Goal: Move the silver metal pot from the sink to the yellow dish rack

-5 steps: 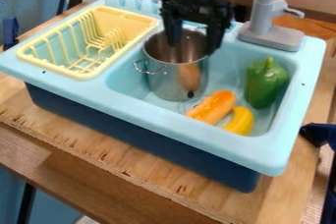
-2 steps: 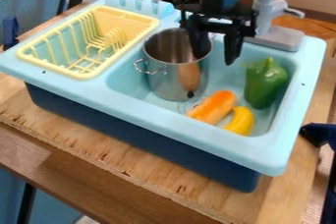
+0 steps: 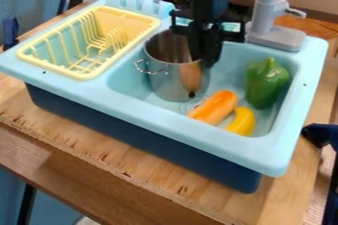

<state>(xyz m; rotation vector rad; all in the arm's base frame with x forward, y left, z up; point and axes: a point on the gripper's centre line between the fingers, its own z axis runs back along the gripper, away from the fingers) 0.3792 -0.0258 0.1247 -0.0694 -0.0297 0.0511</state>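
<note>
The hand (image 3: 208, 64) has drawn its spread fingers close together at the metal pot's (image 3: 172, 80) rim, toward the sink's (image 3: 224, 144) back edge, so the pot seems gripped.

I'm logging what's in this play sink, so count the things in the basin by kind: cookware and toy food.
Cookware: 1 (metal pot)
Toy food: 3 (green pepper, long orange piece, curved yellow piece)
Total: 4
</note>
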